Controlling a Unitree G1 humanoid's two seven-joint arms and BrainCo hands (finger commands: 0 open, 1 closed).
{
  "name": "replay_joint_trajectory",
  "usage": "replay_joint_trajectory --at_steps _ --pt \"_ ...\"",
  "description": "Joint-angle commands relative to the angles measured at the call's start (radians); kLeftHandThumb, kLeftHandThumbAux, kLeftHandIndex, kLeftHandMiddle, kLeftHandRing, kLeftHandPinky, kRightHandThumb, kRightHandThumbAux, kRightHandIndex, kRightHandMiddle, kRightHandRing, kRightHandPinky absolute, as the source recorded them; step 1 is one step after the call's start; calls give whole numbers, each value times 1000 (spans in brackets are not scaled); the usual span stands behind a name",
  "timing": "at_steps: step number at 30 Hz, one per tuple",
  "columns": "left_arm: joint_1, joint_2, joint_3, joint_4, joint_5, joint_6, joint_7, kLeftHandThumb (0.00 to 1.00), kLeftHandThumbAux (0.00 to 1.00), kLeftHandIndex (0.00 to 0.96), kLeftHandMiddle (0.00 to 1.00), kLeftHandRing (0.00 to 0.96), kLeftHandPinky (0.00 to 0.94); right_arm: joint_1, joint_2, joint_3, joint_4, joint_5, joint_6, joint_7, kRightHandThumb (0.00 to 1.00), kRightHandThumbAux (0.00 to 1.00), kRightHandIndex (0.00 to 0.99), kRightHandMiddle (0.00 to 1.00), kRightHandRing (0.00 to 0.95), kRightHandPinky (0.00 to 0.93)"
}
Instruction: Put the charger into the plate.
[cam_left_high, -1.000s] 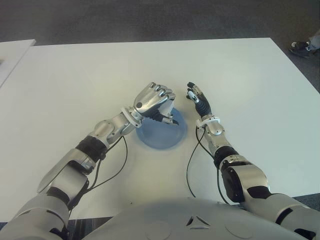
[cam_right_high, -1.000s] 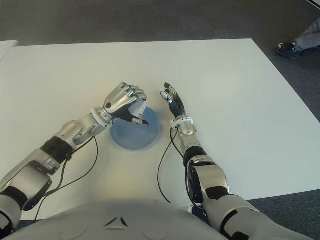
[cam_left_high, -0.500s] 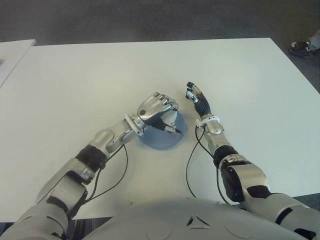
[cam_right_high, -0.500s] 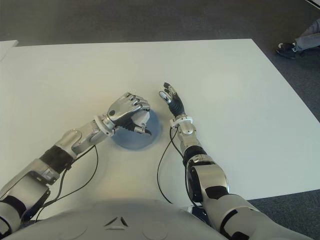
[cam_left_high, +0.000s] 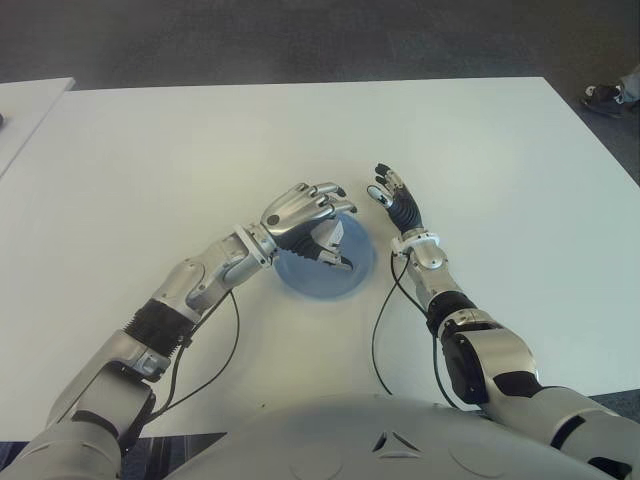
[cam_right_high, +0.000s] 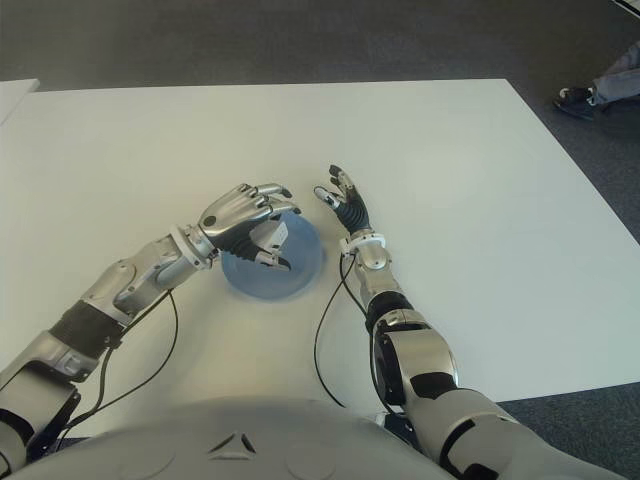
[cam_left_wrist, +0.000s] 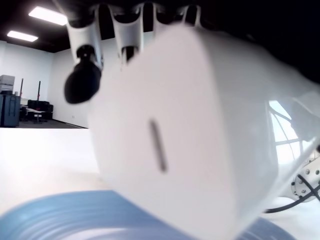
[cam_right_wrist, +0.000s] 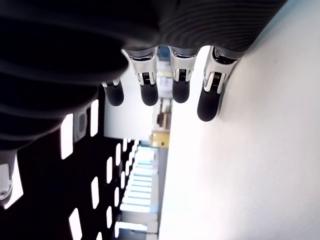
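Observation:
A round blue plate (cam_left_high: 322, 284) lies on the white table (cam_left_high: 200, 150) in front of me. My left hand (cam_left_high: 318, 214) hovers over the plate with its fingers uncurled and its thumb (cam_left_high: 338, 264) low at the plate's near side. The white charger (cam_left_high: 330, 238) stands tilted under the palm, over the plate; in the left wrist view the charger (cam_left_wrist: 190, 130) fills the frame just above the plate's blue surface (cam_left_wrist: 60, 220). My right hand (cam_left_high: 392, 196) shows just right of the plate, fingers straight and holding nothing.
Black cables (cam_left_high: 378, 330) run from both wrists toward my body. A second white table (cam_left_high: 25, 105) shows at the far left, and a person's shoe (cam_left_high: 603, 95) on the dark floor beyond the table's right corner.
My left hand has shifted a little sideways over the plate and its fingers have uncurled from a fist, baring the charger beneath the palm. The right hand has stayed in place.

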Motion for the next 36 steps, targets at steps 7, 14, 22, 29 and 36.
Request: replay_joint_trajectory --at_steps 7,14,22,29,36 --pt "41 -23 46 -35 -49 12 -67 219 194 0 0 0 0 71 3 5 52 0 78 30 24 426 0 0 0 0" --pt "57 -37 70 -47 -62 12 -74 181 202 0 0 0 0 76 0 6 51 -1 69 40 4 428 0 0 0 0" --pt "60 -36 84 -44 -63 6 -74 168 208 0 0 0 0 79 -1 5 53 2 63 55 0 412 0 0 0 0" --pt "62 -31 94 -48 -64 8 -80 169 204 0 0 0 0 85 -2 9 49 -1 61 62 0 392 0 0 0 0" --pt "65 -33 103 -46 -68 8 -93 148 214 0 0 0 0 87 -2 9 46 2 68 76 1 395 0 0 0 0"
